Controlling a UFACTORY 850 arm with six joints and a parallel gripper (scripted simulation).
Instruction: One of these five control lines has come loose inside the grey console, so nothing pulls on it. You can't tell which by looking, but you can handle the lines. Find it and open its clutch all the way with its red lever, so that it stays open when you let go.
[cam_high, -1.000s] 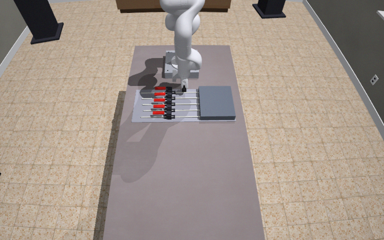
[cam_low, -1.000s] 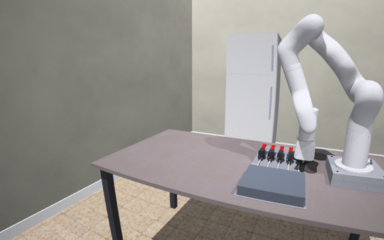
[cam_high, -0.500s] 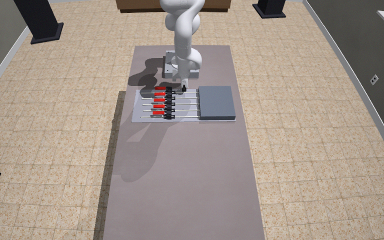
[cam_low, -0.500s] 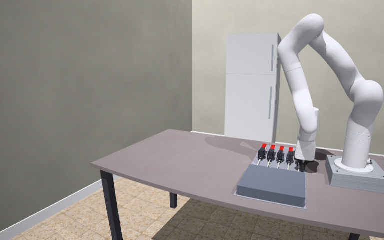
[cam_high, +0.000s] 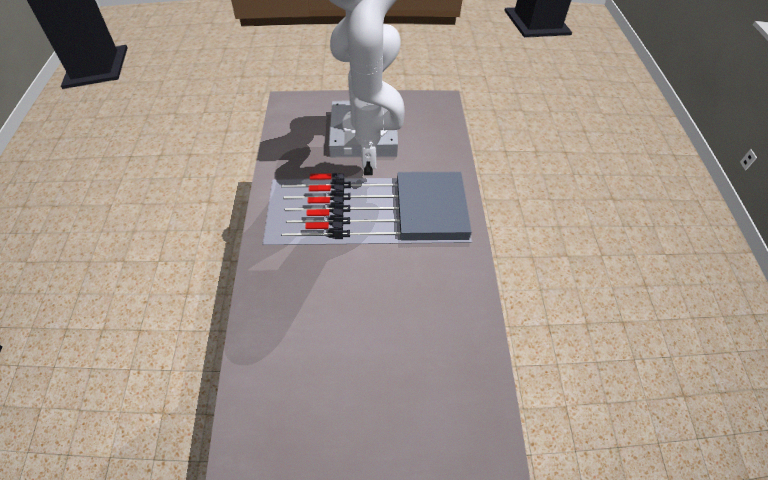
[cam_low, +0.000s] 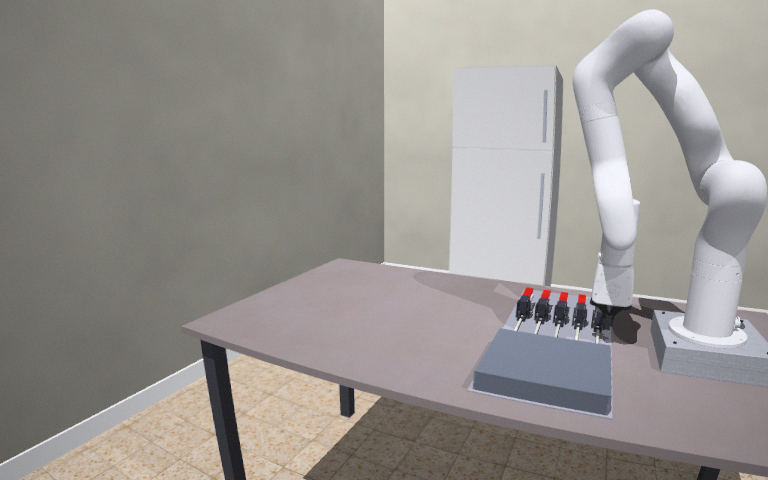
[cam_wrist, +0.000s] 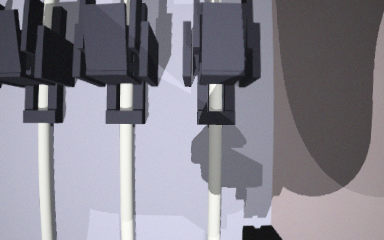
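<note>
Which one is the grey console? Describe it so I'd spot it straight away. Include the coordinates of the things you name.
On the long table (cam_high: 368, 339) (cam_low: 339, 316) lies a pale thin board (cam_high: 277, 237). The grey console (cam_high: 433, 203) (cam_low: 543, 362) is the broad, flat-topped box there, far bulkier than the black clutches (cam_high: 338, 208) (cam_low: 560, 312).

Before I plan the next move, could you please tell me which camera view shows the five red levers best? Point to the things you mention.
The top view: all five red levers (cam_high: 317, 200) (cam_low: 545, 294) appear there, side by side. The exterior view shows four, the arm's end probably hiding the fifth; the wrist view shows none.
</note>
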